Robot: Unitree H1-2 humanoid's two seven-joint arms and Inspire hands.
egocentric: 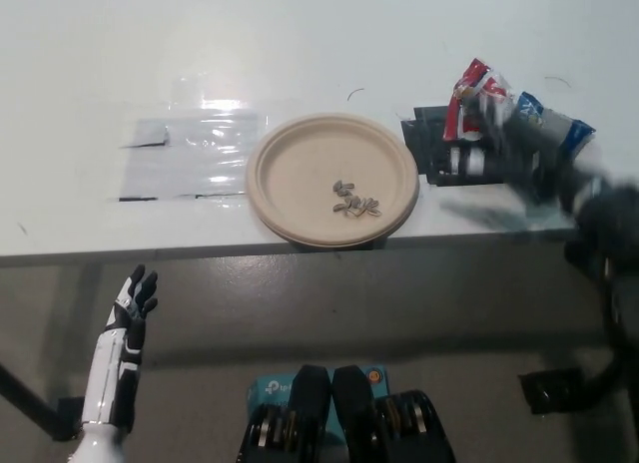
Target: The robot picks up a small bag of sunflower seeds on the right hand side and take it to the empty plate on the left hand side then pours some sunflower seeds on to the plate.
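I see a white table (300, 44) holding a round beige paper plate (300, 164) with a few sunflower seeds (352, 200) at its five o'clock. At the plate's three o'clock lies the red-and-blue seed bag (477, 92). My blurred black right hand (519, 149) crosses it; I cannot tell its grasp. My white left hand (132, 301) hangs open, empty, at seven o'clock.

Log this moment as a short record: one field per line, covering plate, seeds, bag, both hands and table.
plate: tan paper plate, at the table's front edge
seeds: small pile of sunflower seeds on the plate, right of centre
bag: red and blue seed bag lying on the table, right of the plate
left hand: white left hand below table edge, open, holding nothing
right hand: black right hand blurred by motion, near the bag; grip unclear
table: white table
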